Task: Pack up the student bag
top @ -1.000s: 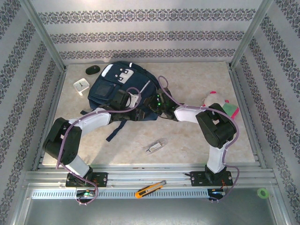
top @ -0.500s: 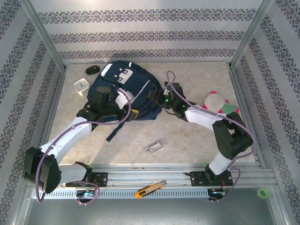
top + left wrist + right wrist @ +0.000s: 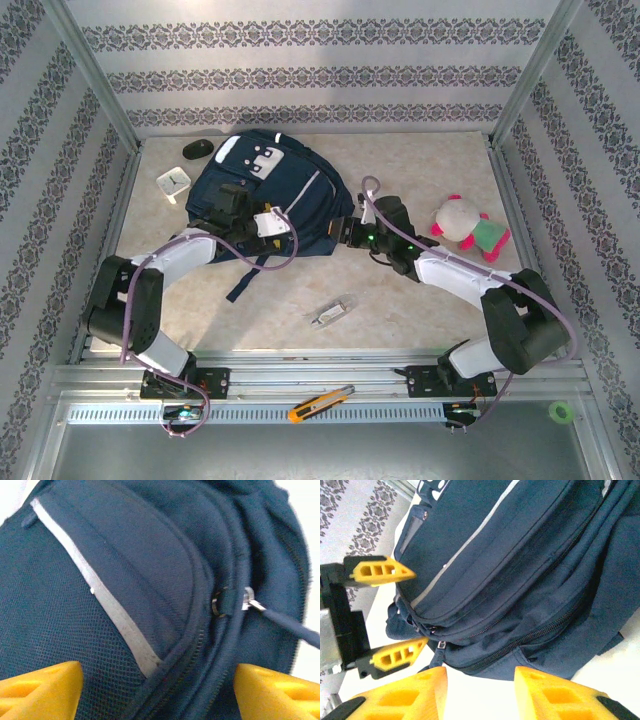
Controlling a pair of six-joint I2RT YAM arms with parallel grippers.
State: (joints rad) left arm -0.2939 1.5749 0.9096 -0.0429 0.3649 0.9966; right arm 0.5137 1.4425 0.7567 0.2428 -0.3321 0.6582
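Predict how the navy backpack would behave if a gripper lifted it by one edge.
The student bag would probably sag and fold: its fabric looks soft and creased. Lying flat on the table, it likely slides rather than rolls.

**Top external.** The left gripper (image 3: 228, 200) and its wrist cover part of the student bag (image 3: 300, 190). A dark item (image 3: 197, 148) beyond the bag's far-left corner and a clear item (image 3: 333, 312) nearer the arms are too small to name; the first is possibly a mouse.

**Left wrist.** The bag's fabric is blurred and cut by every edge. The yellow fingertips (image 3: 45, 685) are cropped at the bottom.

**Right wrist.** The bag runs off the top and right edges. The right gripper (image 3: 480, 680) has its fingers cropped at the bottom.
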